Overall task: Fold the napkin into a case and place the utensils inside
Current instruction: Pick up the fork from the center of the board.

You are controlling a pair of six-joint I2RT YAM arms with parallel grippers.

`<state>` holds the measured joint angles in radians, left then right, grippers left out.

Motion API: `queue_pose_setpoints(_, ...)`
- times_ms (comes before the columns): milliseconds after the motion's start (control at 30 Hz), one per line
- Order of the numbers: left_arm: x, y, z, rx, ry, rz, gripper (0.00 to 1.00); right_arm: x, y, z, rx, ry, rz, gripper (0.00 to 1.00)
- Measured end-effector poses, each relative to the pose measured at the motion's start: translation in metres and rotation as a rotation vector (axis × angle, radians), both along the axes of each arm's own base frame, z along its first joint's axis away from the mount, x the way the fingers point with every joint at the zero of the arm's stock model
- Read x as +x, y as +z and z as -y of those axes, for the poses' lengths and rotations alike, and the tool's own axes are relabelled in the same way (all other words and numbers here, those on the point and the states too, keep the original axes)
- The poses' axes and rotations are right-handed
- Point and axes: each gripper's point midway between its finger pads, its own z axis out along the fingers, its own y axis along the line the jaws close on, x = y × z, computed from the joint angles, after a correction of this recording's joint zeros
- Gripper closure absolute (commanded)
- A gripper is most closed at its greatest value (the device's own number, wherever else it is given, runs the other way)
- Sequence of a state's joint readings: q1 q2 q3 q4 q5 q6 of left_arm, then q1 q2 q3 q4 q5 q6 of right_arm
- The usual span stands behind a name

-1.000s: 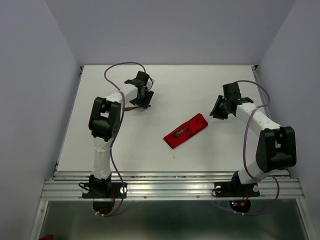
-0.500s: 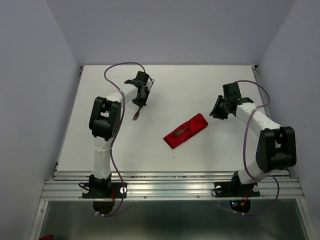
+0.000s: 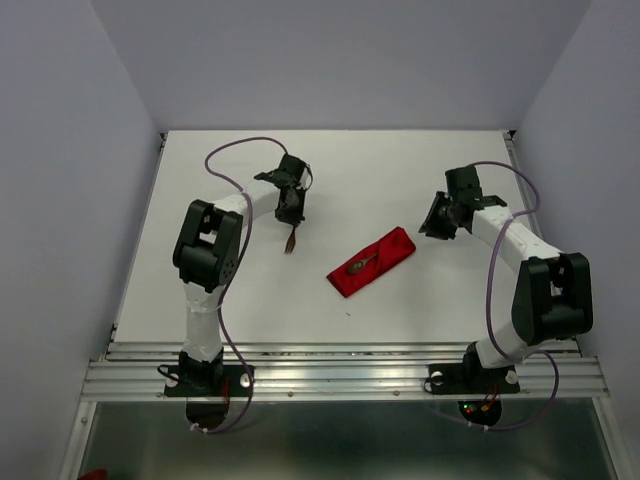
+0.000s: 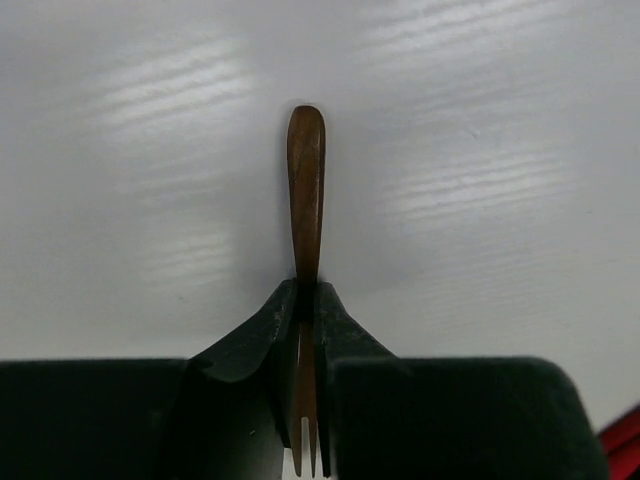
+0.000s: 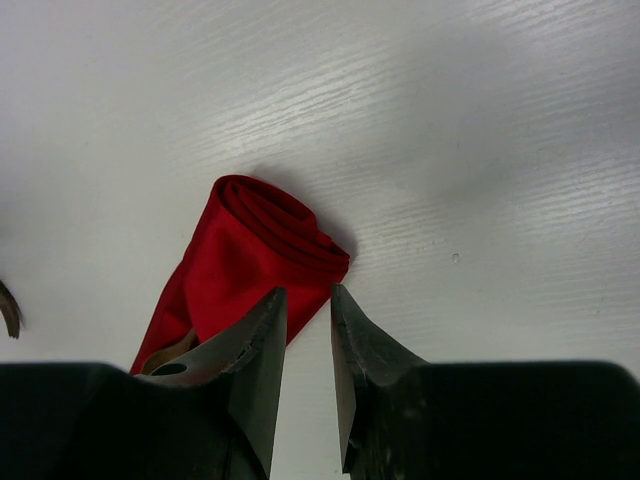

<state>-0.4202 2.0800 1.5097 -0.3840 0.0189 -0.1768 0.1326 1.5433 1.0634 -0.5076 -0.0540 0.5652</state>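
Left gripper [image 3: 291, 216] pinches the wooden fork [image 4: 306, 190], seemingly bound right for the red case [image 3: 392, 249]; right gripper [image 5: 309, 300] hovers parted, empty, beside it.

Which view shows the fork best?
Left wrist: the fork appears close up, clamped in the left gripper, tines toward the camera and handle pointing away. The top view gives only a small dark sliver below that gripper; the right wrist view shows no clear fork.
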Motion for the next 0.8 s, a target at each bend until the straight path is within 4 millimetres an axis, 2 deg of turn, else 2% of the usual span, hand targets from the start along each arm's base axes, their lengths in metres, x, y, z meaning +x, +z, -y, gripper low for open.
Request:
queue_pose_setpoints(33, -0.006, 0.0, 0.005, -0.008, -0.002, -0.006, 0.57, 0.0, 0.0, 0.0, 0.0, 0.0, 0.0, 0.7)
queue_pose_setpoints(167, -0.027, 0.001, 0.023, -0.043, 0.006, -0.035, 0.44, 0.0, 0.0, -0.001, 0.004, 0.003, -0.001, 0.7)
queue_pose_setpoints(333, -0.042, 0.002, 0.032, -0.036, 0.009, -0.052, 0.45, -0.005, -0.005, 0.0, 0.004, 0.003, -0.011, 0.7)
queue_pose_setpoints(467, -0.042, 0.001, 0.03, -0.023, 0.023, -0.049, 0.51, -0.006, -0.008, 0.0, 0.005, 0.001, -0.017, 0.7)
queue_pose_setpoints(633, -0.045, 0.0, 0.029, 0.009, 0.023, -0.043, 0.52, -0.007, -0.008, 0.0, 0.005, 0.001, -0.017, 0.7)
queue_pose_setpoints(733, -0.046, 0.0, 0.028, 0.032, 0.015, -0.034, 0.67, -0.006, -0.008, -0.001, 0.006, 0.001, -0.017, 0.7)
queue_pose_setpoints(767, -0.046, -0.001, 0.027, 0.048, 0.011, -0.031, 0.84, -0.006, -0.007, -0.001, 0.008, 0.001, -0.017, 0.7)
queue_pose_setpoints(800, -0.047, -0.001, 0.025, 0.064, 0.008, -0.031, 0.94, -0.006, -0.007, -0.001, 0.009, 0.002, -0.016, 0.7)
